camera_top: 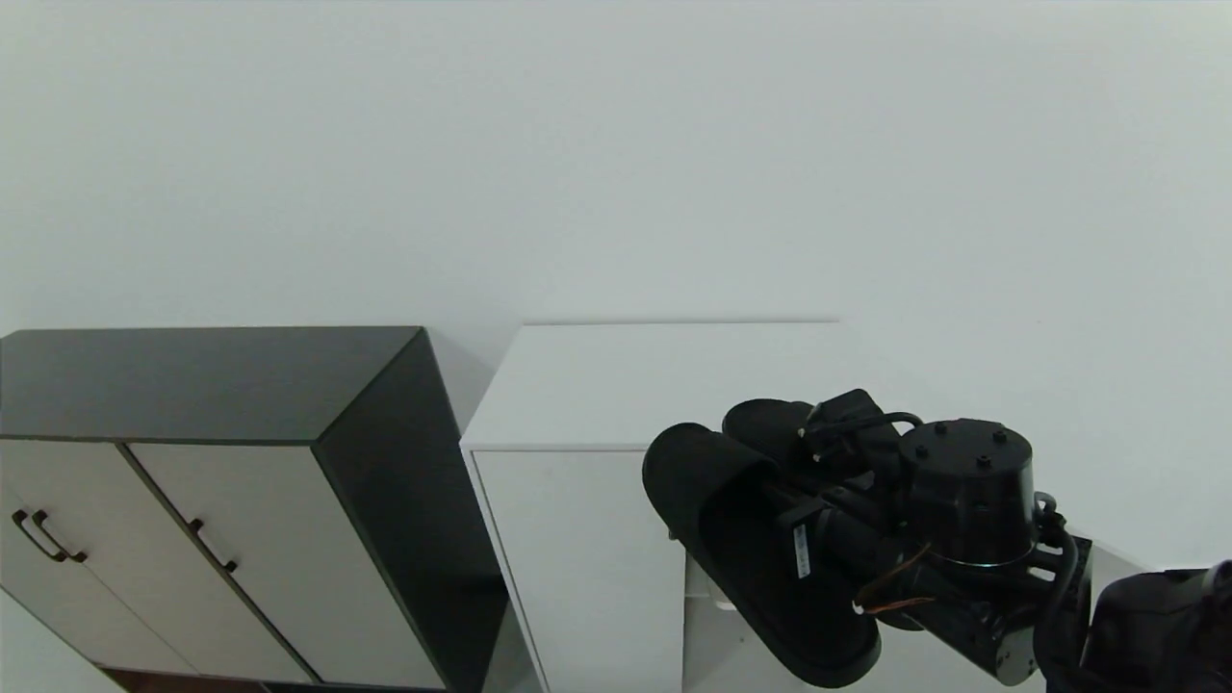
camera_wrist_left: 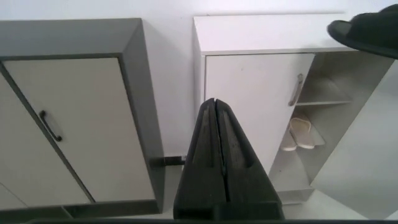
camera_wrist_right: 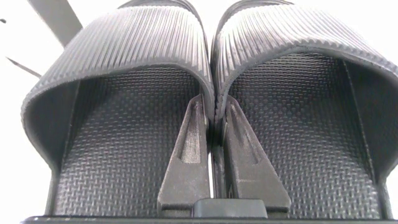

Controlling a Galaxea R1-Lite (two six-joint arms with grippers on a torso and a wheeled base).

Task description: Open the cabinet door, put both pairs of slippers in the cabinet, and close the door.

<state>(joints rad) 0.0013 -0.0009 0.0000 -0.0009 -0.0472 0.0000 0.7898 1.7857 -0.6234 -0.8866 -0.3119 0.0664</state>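
A pair of black slippers hangs in the air in front of the white cabinet, held side by side. My right gripper is shut on their two inner edges, pinched together between its fingers. In the left wrist view the white cabinet has its right compartment open, and a pair of white slippers lies on a shelf inside. One black slipper's toe shows above that opening. My left gripper is shut and empty, some way in front of the closed left door.
A dark cabinet with pale closed doors and dark handles stands left of the white one, a narrow gap between them. A plain white wall rises behind both. An upper shelf inside the open compartment is bare.
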